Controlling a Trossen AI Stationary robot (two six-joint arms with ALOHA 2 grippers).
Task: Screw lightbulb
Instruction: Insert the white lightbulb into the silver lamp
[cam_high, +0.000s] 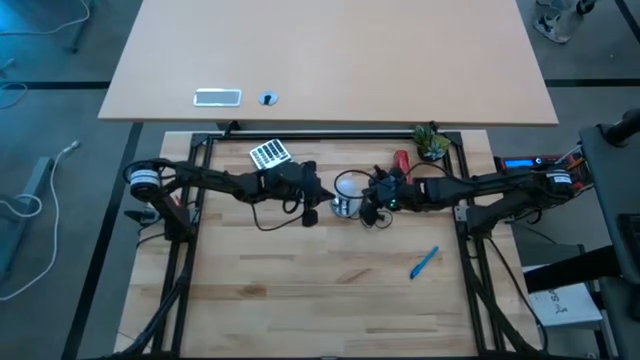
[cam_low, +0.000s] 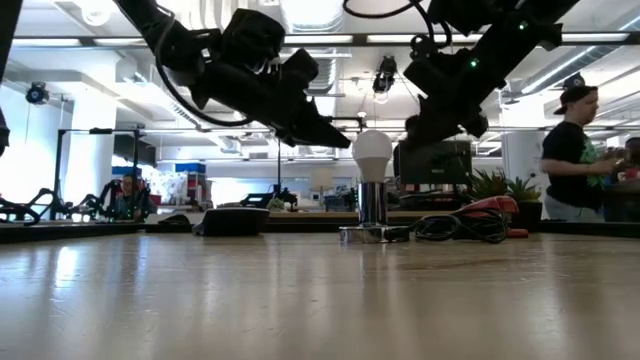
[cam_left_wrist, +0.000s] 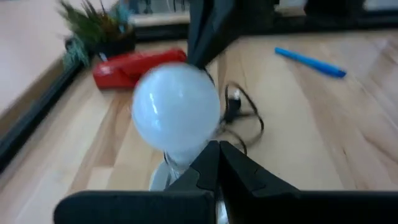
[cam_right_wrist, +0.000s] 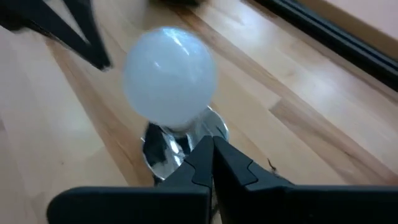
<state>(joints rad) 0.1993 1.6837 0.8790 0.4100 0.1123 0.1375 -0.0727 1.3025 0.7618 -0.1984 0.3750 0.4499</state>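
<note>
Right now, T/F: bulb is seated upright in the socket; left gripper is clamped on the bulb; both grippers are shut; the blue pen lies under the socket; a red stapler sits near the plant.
1. The lightbulb stands upright in the silver socket: true.
2. The left gripper clamps the lightbulb: false, it is shut beside it, holding nothing.
3. The right gripper is shut too: true.
4. The blue pen lies under the socket: false, it lies apart on bare table.
5. The red stapler sits near the plant: true.

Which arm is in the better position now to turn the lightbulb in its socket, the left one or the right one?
It is close. Both end effectors are shut and flank the lightbulb, which stands upright in the silver socket, neither holding it. The left end effector looks slightly better: in the low view its tip reaches nearer the globe than the right end effector.
</note>
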